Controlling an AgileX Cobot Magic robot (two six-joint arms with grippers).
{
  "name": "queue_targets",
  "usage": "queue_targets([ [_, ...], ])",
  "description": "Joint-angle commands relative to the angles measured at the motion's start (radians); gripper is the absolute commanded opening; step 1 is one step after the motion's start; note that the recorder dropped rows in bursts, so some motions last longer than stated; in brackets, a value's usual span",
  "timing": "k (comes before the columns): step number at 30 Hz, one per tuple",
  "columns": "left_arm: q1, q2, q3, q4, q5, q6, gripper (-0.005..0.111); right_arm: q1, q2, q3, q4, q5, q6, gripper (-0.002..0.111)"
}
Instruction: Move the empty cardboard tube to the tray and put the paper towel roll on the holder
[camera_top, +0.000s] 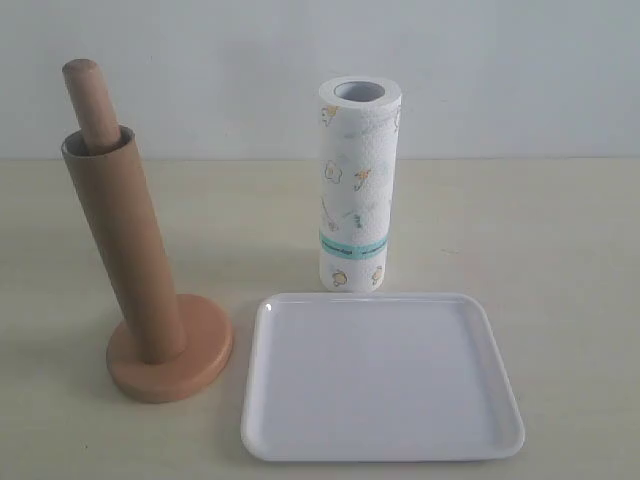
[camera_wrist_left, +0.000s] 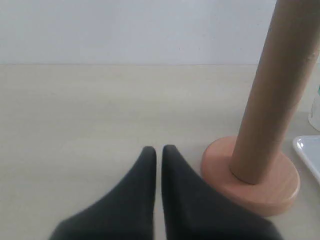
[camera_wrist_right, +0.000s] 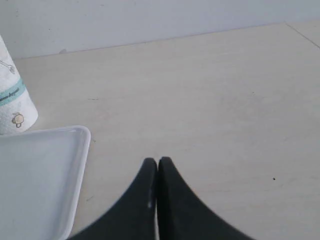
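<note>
The empty cardboard tube (camera_top: 118, 240) stood near-upright, sleeved over the holder (camera_top: 205, 352) at 9 o'clock of the tray (camera_top: 380, 380), nearest the left gripper (camera_wrist_left: 158, 150), which like the right gripper (camera_wrist_right: 157, 161) was pinched closed on nothing.

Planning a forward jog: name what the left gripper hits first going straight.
Probably nothing: only bare table lies ahead of the left gripper; the holder sits close beside that line.

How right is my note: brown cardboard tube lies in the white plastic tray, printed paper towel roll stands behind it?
One error: the exterior view shows the brown cardboard tube over the post of the light wooden holder, not in the white plastic tray; the rest holds.
</note>
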Motion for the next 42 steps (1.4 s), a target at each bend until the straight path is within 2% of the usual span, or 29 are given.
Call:
queue_targets([
  [1, 0.004, -0.004, 0.003, 0.000, 0.001, 0.001, 0.004, -0.005, -0.005, -0.001, -0.006, -0.002, -0.002, 0.000],
  [13, 0.004, -0.004, -0.007, -0.030, 0.014, 0.012, 0.004, -0.005, -0.005, -0.001, -0.006, -0.006, -0.002, 0.000],
  [14, 0.004, -0.004, -0.029, -0.049, 0.027, 0.012, 0.004, -0.005, -0.005, -0.001, -0.006, -0.006, -0.002, 0.000],
  [17, 0.004, -0.004, -0.241, -0.179, 0.129, 0.012, 0.004, -0.005, -0.005, -0.001, -0.006, -0.006, -0.002, 0.000],
  [19, 0.004, -0.004, -0.317, -0.192, 0.173, 0.012, 0.004, -0.005, -0.005, -0.001, -0.006, -0.006, -0.002, 0.000],
  [24, 0.004, -0.004, -0.339, -0.199, -0.028, -0.002, 0.004, -0.005, -0.005, -0.001, -0.006, -0.006, -0.002, 0.000],
  [25, 0.004, -0.004, -0.339, -0.241, -0.054, -0.048, 0.004, -0.005, -0.005, -0.001, -0.006, -0.006, -0.002, 0.000],
  [27, 0.002, -0.004, -0.342, -0.297, -0.142, -0.032, 0.004, -0.005, -0.005, -0.001, -0.006, -0.006, -0.002, 0.000],
  [31, 0.002, 0.106, -0.430, -0.297, -0.203, 0.035, 0.004, -0.005, -0.005, -0.001, -0.006, -0.006, -0.002, 0.000],
  [36, 0.002, 0.286, -0.525, -0.297, -0.157, 0.057, 0.005, -0.005, -0.005, -0.001, -0.006, -0.006, -0.002, 0.000],
  [39, 0.002, 0.415, -0.534, -0.297, -0.116, 0.131, 0.017, -0.005, -0.005, -0.001, -0.006, -0.006, -0.002, 0.000],
  [42, -0.016, 0.530, -0.534, -0.390, -0.100, 0.208, 0.024, -0.005, -0.005, -0.001, -0.006, -0.006, -0.002, 0.000],
])
